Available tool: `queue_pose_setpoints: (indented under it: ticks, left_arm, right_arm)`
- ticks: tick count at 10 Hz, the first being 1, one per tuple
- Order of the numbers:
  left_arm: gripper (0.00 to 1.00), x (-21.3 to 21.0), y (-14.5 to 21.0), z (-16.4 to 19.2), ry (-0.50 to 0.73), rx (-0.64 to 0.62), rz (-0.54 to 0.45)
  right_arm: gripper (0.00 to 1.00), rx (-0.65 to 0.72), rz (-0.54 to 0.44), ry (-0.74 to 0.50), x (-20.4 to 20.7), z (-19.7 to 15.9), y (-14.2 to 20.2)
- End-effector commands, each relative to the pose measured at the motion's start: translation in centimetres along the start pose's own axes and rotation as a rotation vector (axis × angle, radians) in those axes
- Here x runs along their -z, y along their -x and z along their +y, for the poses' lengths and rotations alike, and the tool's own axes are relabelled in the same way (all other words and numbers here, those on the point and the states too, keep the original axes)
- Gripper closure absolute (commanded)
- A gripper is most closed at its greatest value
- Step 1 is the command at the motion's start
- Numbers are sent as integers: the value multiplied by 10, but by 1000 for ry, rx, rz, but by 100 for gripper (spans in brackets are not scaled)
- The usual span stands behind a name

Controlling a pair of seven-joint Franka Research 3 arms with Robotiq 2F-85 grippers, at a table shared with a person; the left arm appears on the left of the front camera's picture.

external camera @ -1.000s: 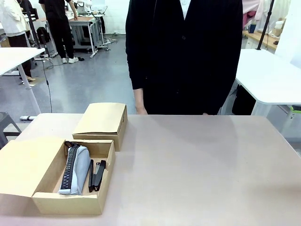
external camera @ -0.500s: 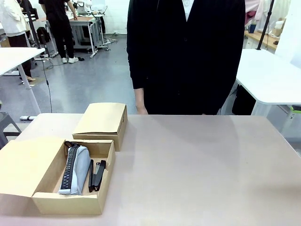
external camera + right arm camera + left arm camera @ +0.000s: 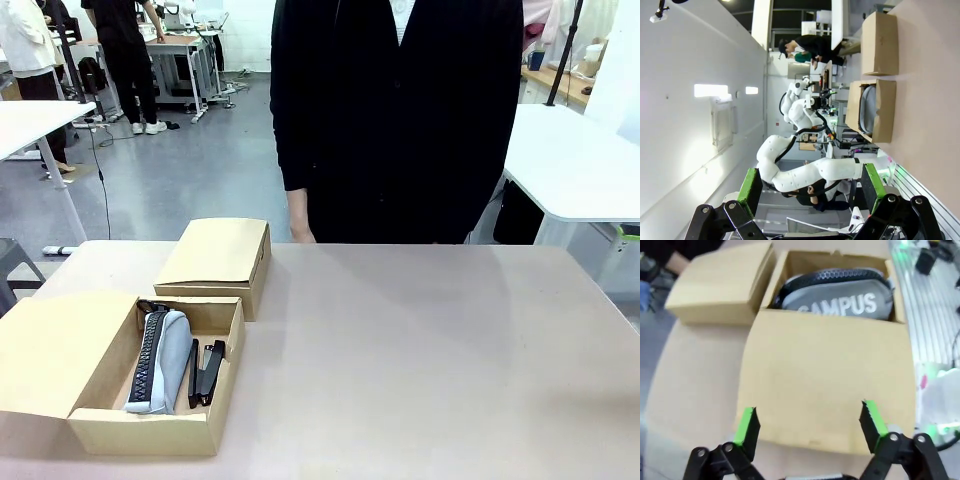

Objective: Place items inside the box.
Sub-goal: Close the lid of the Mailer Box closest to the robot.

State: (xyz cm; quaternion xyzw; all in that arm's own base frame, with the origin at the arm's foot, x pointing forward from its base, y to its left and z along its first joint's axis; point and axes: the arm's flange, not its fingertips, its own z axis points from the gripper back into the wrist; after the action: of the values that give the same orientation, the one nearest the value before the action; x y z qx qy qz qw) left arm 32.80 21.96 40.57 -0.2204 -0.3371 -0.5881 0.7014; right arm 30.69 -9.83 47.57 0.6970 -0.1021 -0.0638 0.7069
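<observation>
At the counter's (image 3: 420, 350) near-left corner the open box (image 3: 160, 432) already held a grey pencil case (image 3: 165, 360) with a black stapler (image 3: 208, 372) lying just beside it, toward the counter's middle. A second, closed box (image 3: 218, 255) sat just behind it, toward the far edge where the person stood. No loose stationery lay on the bare counter, so the packing looked finished or waiting on another item.

The left claw (image 3: 810, 427) hung over the open box's folded-out flap (image 3: 830, 385), jaws spread wide and holding nothing; the "CAMPUS" print on the case showed beyond the flap. The right claw (image 3: 807, 187) was likewise wide open and empty, turned away from the counter toward the room.

If anything remained, the next move would call for a new item on the counter, or for folding the flap over.
</observation>
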Motion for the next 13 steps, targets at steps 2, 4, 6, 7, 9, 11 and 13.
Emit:
queue_pose_setpoints:
  ticks: [2,4,6,7,9,11,13]
  left_arm:
    - [0,-8,48,24,-9,-142,-5]
    - [0,10,67,29,40,-193,39]
    - [0,36,81,35,89,-235,75]
    - [0,49,82,35,135,-240,61]
    - [0,70,75,30,202,-218,-24]
    - [0,91,63,25,248,-195,-87]
    - [0,108,48,19,313,-174,-176]
  right_arm:
    - [0,-19,10,7,-2,1,2]
    - [0,-19,10,7,-2,1,2]
    - [0,-19,10,7,-2,1,2]
    - [0,-19,10,7,-2,1,2]
    - [0,-19,10,7,-2,1,2]
    - [0,-19,10,7,-2,1,2]
    - [0,-19,10,7,-2,1,2]
